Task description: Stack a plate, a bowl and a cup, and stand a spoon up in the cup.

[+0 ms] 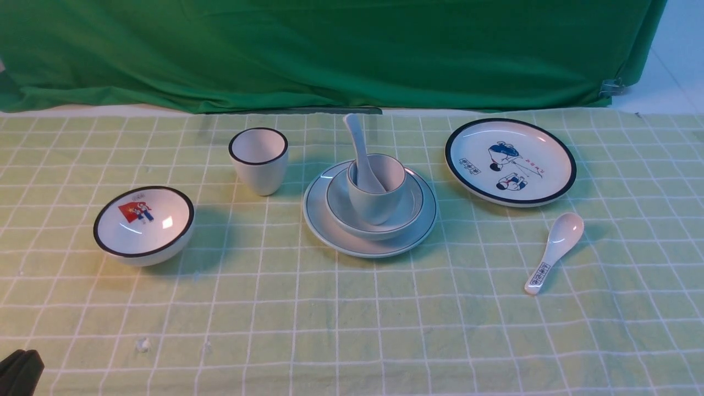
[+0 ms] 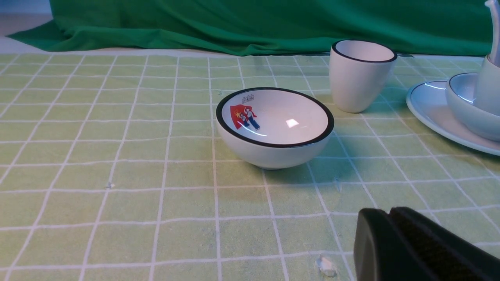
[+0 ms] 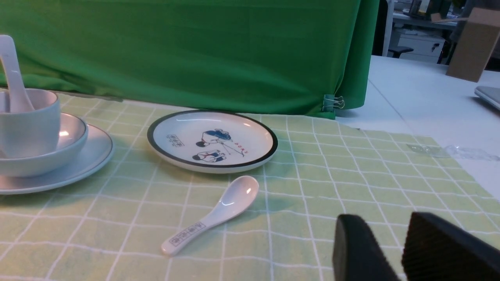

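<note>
From the front, you have the plate (image 1: 369, 242) sitting near the middle of the checked cloth (image 1: 352, 330), with the bowl (image 1: 374, 220) resting in it and the cup (image 1: 377, 190) standing in the bowl. The spoon (image 1: 360, 151) stands in the cup, scoop down, handle leaning up toward the green backdrop (image 1: 330, 49). All four pieces are plain white; plate and bowl carry a thin dark rim line. To your left, the black-rimmed cup (image 1: 258, 160) stands empty, and nearer you the black-rimmed bowl (image 1: 144, 224) holds nothing but its red flag picture. To your right lies the cartoon plate (image 1: 510, 161), nothing on it, and the printed spoon (image 1: 554, 251) lies on the cloth in front of it. Only a dark corner of the left gripper (image 1: 19, 371) shows at the lower edge.

In the left wrist view, the left gripper (image 2: 390, 218) has its jaws pressed together with nothing between them, hovering over bare cloth. The flag bowl (image 2: 274, 127) and the black-rimmed cup (image 2: 361, 76) are both empty; the stack's edge shows at the side.

In the right wrist view, the right gripper (image 3: 402, 242) has its jaws parted with a gap, holding nothing. The printed spoon (image 3: 213, 214) lies just beside the cartoon plate (image 3: 212, 140), and the stack stands to the left.
</note>
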